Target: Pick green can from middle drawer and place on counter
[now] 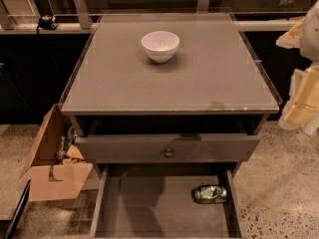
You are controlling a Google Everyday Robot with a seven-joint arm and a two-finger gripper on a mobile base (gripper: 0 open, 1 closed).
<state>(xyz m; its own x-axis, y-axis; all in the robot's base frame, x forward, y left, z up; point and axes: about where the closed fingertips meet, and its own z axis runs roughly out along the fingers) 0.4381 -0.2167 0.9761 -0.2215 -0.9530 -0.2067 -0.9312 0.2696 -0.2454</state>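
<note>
Leftmost, open cardboard box (50,158) on the floor (279,183), white bowl (160,46) upright on the counter (124,83), middle drawer (149,210) pulled out below, green can (211,194) lying sideways near its right wall, gripper (305,103) at far right, open and holding nothing

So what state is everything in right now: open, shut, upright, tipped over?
green can: lying on its side in the middle drawer, near its right wall.
middle drawer: pulled wide open.
knobbed drawer: partly pulled out.
white bowl: upright on the counter.
cardboard box: flaps open, on the floor.
gripper: at the right edge, beside the counter, away from the green can.
</note>
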